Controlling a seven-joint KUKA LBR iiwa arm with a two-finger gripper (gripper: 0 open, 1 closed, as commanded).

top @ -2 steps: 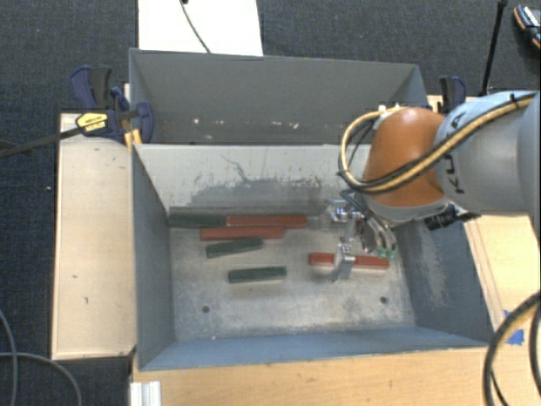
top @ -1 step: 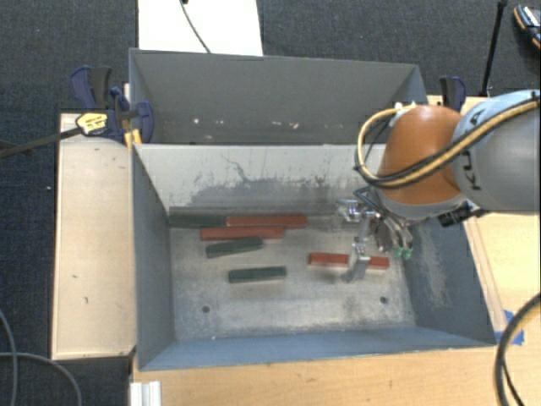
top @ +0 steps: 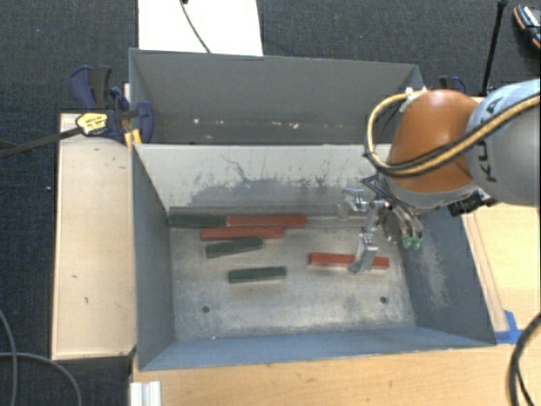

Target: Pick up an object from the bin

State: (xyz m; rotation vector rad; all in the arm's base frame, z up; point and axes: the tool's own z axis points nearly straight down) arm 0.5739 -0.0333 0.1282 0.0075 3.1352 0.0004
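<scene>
grey arm [top: 511, 155]; orange wrist cover [top: 431, 134]; black, cream cables [top: 370, 139]; silver pincer [top: 365, 260]

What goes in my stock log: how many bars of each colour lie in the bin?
Red bars: 3
Dark green bars: 3
Total: 6

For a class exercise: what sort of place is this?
Likely a robotics lab: a robot arm over a grey bin holding red bars and green bars, on light wooden boards.
</scene>
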